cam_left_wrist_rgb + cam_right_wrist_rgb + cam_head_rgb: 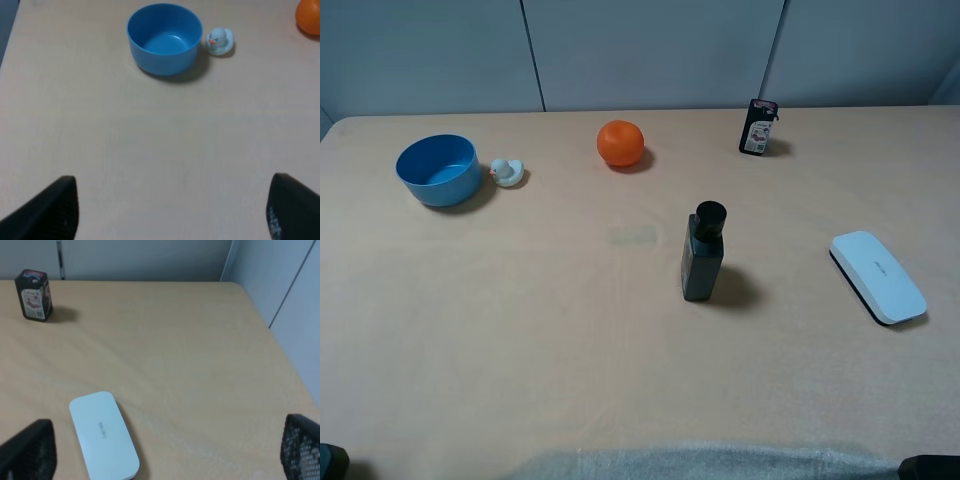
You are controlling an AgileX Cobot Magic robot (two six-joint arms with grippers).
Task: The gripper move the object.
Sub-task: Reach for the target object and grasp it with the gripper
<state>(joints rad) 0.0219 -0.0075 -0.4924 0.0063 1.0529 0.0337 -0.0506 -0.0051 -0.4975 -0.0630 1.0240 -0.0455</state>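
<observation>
Left end effector (172, 215): fingers (47, 212) were spread wide, one at each side of the wrist view, w/ only bare desk (150, 150) btwn them. It held nothing and touched nothing. A blue bowl (164, 37) sat well ahead of it, a small white duck toy (219, 41) just beside the bowl, and the edge of an orange (309, 15) further off to the side.

Right end effector (165, 452): also wide open, dark fingers (27, 452) far apart, empty, no contact w/ anything. The white block (103, 435) lay flat on the desk near it, closer to one finger than the other but touching neither. A small black packet (34, 294) stood upright well beyond, towards the far desk edge.

High view: the white block (877, 275) lay on the right side of the desk (520, 330), set diagonally, w/ its dark underside showing along one edge. A dark bottle (703, 255) stood upright approx. mid-desk, well apart from the block. The packet (758, 127) was at back right, the orange (620, 142) at back centre, and the bowl (438, 170) + duck toy (506, 171) at back left. Couldn't tell if those two touched.
</observation>
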